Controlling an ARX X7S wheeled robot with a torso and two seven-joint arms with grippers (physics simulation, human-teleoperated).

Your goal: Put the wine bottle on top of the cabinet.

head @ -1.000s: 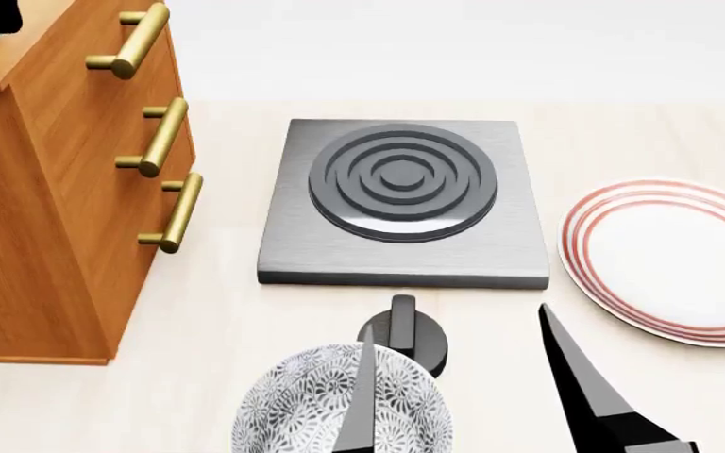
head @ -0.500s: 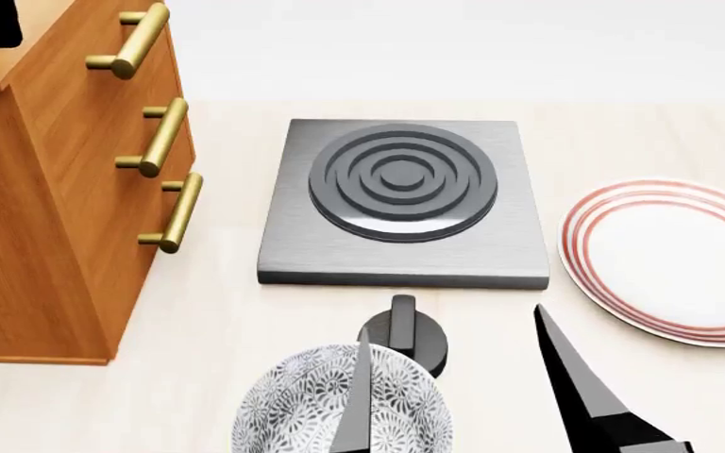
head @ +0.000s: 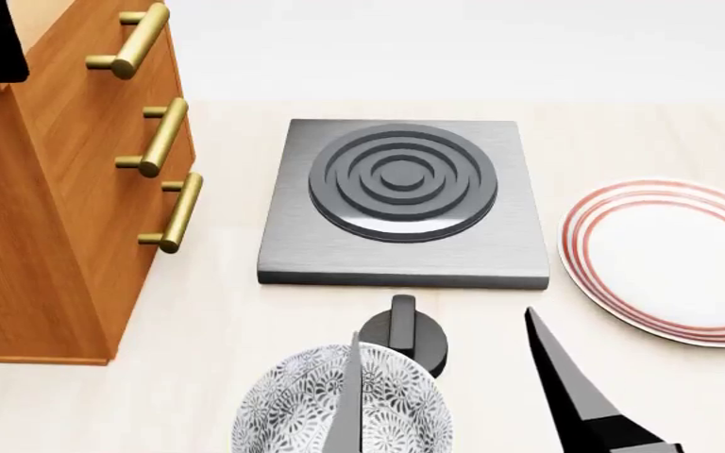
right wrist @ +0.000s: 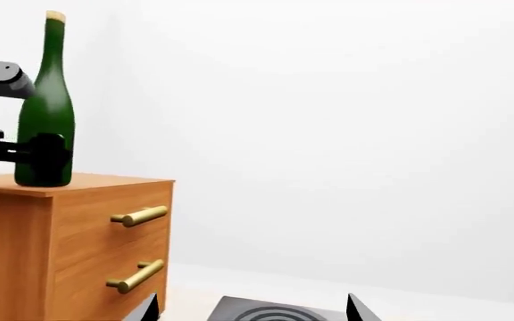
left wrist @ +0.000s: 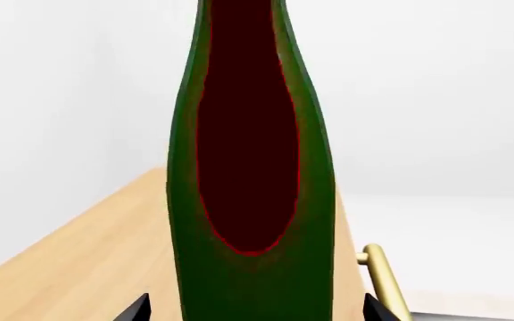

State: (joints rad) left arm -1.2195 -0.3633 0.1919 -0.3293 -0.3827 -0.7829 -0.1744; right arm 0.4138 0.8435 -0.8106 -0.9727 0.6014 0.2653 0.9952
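The wine bottle (right wrist: 45, 107) is standing upright on the top of the cabinet (right wrist: 69, 254), close to its front edge, above the brass handles (head: 151, 138). The left gripper (right wrist: 47, 155) has let go of it, with the dark jaws open on either side of the glass. In the left wrist view the bottle is filling the middle of the picture and the light wooden top is lying under it.

The risk, as I judge it, is in the retreat. The bottle is tall and slim, so if the arm is pulling away sideways before the jaws are clear, the glass may tip and fall off the front edge to the table (head: 640, 123). It is also hard to tell whether the base is resting flat.

The right gripper (head: 445, 396) is hanging with its jaws wide apart and holding nothing, over the patterned bowl (head: 290, 406), near the black knob (head: 403, 332) of the hotplate (head: 403, 200). The red-ringed plate (head: 671, 260) is lying apart at the right.
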